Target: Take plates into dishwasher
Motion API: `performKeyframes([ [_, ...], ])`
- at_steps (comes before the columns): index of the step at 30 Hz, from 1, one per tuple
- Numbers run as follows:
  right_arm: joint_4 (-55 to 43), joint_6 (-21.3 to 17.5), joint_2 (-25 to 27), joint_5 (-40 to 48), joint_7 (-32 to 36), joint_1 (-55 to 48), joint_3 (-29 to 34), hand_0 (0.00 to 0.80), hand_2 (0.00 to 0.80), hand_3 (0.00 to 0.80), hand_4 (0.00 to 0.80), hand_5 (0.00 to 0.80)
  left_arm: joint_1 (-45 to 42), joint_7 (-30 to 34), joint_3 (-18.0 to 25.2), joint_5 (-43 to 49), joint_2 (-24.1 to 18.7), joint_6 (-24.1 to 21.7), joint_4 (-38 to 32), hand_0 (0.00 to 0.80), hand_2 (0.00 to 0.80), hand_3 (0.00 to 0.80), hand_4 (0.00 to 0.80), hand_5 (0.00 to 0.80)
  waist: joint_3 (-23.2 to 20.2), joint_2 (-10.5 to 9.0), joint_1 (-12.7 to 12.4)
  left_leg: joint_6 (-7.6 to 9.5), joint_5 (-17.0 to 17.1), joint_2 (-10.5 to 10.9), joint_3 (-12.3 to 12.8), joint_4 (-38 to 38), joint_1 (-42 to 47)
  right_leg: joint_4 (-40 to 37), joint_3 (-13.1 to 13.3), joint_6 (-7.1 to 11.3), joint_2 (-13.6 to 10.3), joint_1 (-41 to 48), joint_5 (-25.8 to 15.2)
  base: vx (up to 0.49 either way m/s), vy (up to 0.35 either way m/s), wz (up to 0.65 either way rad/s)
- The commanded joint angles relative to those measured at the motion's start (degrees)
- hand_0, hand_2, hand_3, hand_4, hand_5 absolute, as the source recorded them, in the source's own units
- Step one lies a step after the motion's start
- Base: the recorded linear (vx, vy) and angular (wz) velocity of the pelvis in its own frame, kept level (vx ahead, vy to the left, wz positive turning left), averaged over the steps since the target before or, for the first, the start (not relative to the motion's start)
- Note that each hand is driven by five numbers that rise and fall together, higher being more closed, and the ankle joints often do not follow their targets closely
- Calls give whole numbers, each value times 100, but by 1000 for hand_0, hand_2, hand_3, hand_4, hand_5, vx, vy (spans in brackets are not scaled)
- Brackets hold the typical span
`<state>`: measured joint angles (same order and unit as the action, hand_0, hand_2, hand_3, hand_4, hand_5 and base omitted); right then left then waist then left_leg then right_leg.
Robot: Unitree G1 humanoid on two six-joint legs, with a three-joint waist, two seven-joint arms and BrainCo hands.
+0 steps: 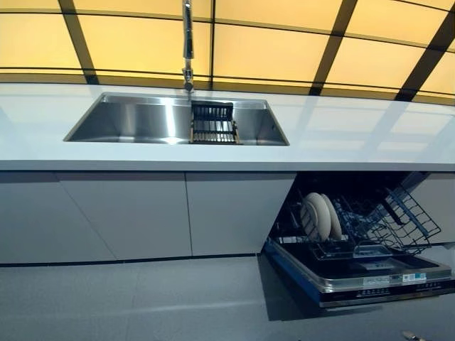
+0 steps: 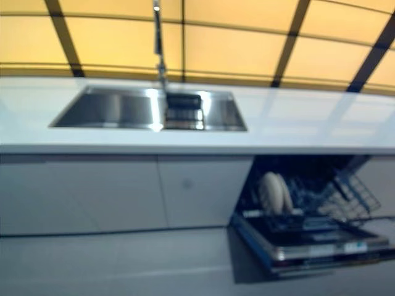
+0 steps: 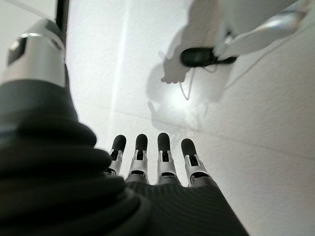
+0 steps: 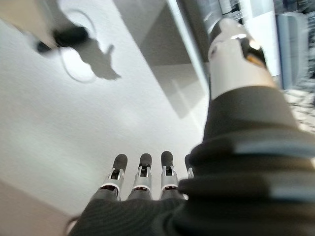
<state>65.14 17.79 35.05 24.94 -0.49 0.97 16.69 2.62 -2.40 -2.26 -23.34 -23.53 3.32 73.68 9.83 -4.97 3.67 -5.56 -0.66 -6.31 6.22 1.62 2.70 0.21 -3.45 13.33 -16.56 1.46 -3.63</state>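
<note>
Two white plates (image 1: 318, 216) stand upright side by side in the lower rack (image 1: 398, 217) of the open dishwasher at the lower right; its door (image 1: 370, 273) is folded down over the floor. They also show in the right eye view (image 2: 271, 192). Neither hand shows clearly in the eye views. My left hand (image 3: 162, 162) shows in its wrist view with fingers straight over the grey floor, holding nothing. My right hand (image 4: 142, 179) also has straight fingers over the floor and is empty.
A white counter (image 1: 355, 135) runs across the view with a steel sink (image 1: 135, 121), a tall faucet (image 1: 188, 42) and a dark drainer basket (image 1: 212, 122) in the sink. Grey cabinet fronts (image 1: 142, 213) stand left of the dishwasher.
</note>
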Motion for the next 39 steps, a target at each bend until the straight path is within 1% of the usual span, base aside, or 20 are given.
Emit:
performKeyframes([
  [1,234,-135,212,346,-386,37,-144,0,0,0,0,0,160,-120,65,-211,-23,-63,78,0,0,0,0,0,-64,-35,-98,85,-163,-551,169,581,-268,331,-119,-146,189,-332,-290,-154,-199,34],
  [3,325,-171,178,459,-412,-14,-114,0,0,0,0,0,235,-66,106,-179,21,-71,37,0,0,0,0,0,-72,-31,-113,18,30,-569,206,318,-234,164,-308,-131,245,-244,-281,-143,-150,38],
  [6,503,-153,267,510,-199,-65,-32,0,0,0,0,0,335,-105,34,-255,115,-52,33,0,0,0,0,0,-156,0,-70,-71,227,-543,229,-123,-145,-21,-432,-115,323,-166,-246,-103,-62,20],
  [8,604,-207,226,568,-121,-64,-42,0,0,0,0,0,376,-131,-5,-305,174,-81,50,0,0,0,0,0,-190,31,-36,-118,306,-522,263,-349,-63,-89,-459,-120,350,-130,-228,-70,0,5],
  [13,678,-307,32,1009,4,-118,-79,0,0,0,0,0,345,-120,-22,-274,217,-189,60,0,0,0,0,0,-271,74,-5,-120,360,-468,297,-570,72,-168,-462,-143,398,-31,-192,-37,-4,-7],
  [16,720,-345,-303,2148,315,-85,-36,0,0,0,0,0,324,-124,-43,-291,207,-226,-14,0,0,0,0,0,-311,139,5,-95,329,-454,327,-583,137,-134,-432,-181,407,5,-106,-35,-18,-5],
  [19,752,-395,-538,2754,436,-46,-21,0,0,0,0,0,324,-112,-26,-301,209,-229,-11,0,0,0,0,0,-331,199,-13,-78,314,-444,319,-601,156,-104,-441,-193,404,31,-49,-41,-28,-2],
  [20,824,-476,-639,3039,481,-16,-8,0,0,0,0,0,316,-110,-2,-332,211,-234,26,0,0,0,0,0,-353,241,-28,-74,309,-457,314,-619,172,-51,-460,-208,423,46,18,-48,-49,-2],
  [25,1031,-523,-787,3333,604,27,-69,0,0,0,0,0,225,-47,86,-355,235,-374,216,0,0,0,0,0,-399,327,-66,-101,369,-542,251,-662,181,113,-510,-356,599,83,236,-19,-65,1],
  [26,1047,-493,-796,3352,616,30,-102,0,0,0,0,0,172,-60,138,-422,270,-421,210,0,0,0,0,0,-410,345,-95,-116,420,-528,136,-662,131,-1,-544,-441,706,172,230,-35,-61,3],
  [27,1054,-549,-820,3332,593,32,-104,0,0,0,0,0,157,-67,158,-459,299,-417,184,0,0,0,0,0,-419,356,-120,-131,449,-492,67,-662,77,-108,-537,-477,771,222,213,-46,-52,0],
  [28,1060,-578,-827,3335,584,34,-103,0,0,0,0,0,158,-68,167,-451,314,-411,171,0,0,0,0,0,-420,358,-118,-132,459,-488,85,-662,78,-131,-537,-485,785,229,208,-102,-17,0],
  [29,1086,-673,-816,3344,560,73,-103,0,0,0,0,0,181,-20,202,-385,375,-383,122,0,0,0,0,0,-372,335,-109,-112,386,-447,155,-308,59,-118,-465,-540,784,206,189,-138,-11,0],
  [30,1070,-704,-803,3325,504,137,-94,0,0,0,0,0,206,23,191,-374,409,-386,81,0,0,0,0,0,-315,301,-100,-74,213,-393,117,61,-42,-53,-396,-554,725,162,175,-150,-7,0],
  [31,1045,-707,-805,3307,473,175,-107,0,0,0,0,0,219,28,190,-393,419,-369,48,0,0,0,0,0,-297,301,-103,-47,155,-356,66,114,-77,-19,-368,-540,706,129,164,-184,86,0],
  [32,961,-776,-799,3274,367,321,-192,0,0,0,0,0,276,64,98,-525,470,-314,-108,0,0,0,0,0,-214,363,-83,14,135,-299,59,41,-105,129,-310,-510,669,-45,117,-176,105,-7],
  [34,944,-851,-822,3326,363,376,-183,0,0,0,0,0,326,111,-8,-530,510,-309,-202,0,0,0,0,0,-105,417,-83,72,140,-224,141,55,-138,239,-302,-477,624,-160,56,-141,56,-24],
  [35,944,-851,-822,3326,363,376,-183,0,0,0,0,0,326,111,-8,-530,510,-309,-202,0,0,0,0,0,-105,417,-83,72,140,-224,141,55,-138,239,-302,-477,624,-160,56,-102,-16,-18],
  [36,960,-893,-828,3395,399,403,-149,0,0,0,0,0,314,116,-42,-571,487,-363,-223,0,0,0,0,0,-52,428,-101,116,85,-143,139,129,-166,249,-265,-433,575,-219,-10,-112,-22,-5],
  [39,940,-913,-804,3460,292,483,-126,0,0,0,0,0,280,62,-35,-600,445,-348,-265,0,0,0,0,0,8,473,-119,171,30,-57,142,152,-184,238,-255,-413,550,-280,-50,-122,-13,-2],
])
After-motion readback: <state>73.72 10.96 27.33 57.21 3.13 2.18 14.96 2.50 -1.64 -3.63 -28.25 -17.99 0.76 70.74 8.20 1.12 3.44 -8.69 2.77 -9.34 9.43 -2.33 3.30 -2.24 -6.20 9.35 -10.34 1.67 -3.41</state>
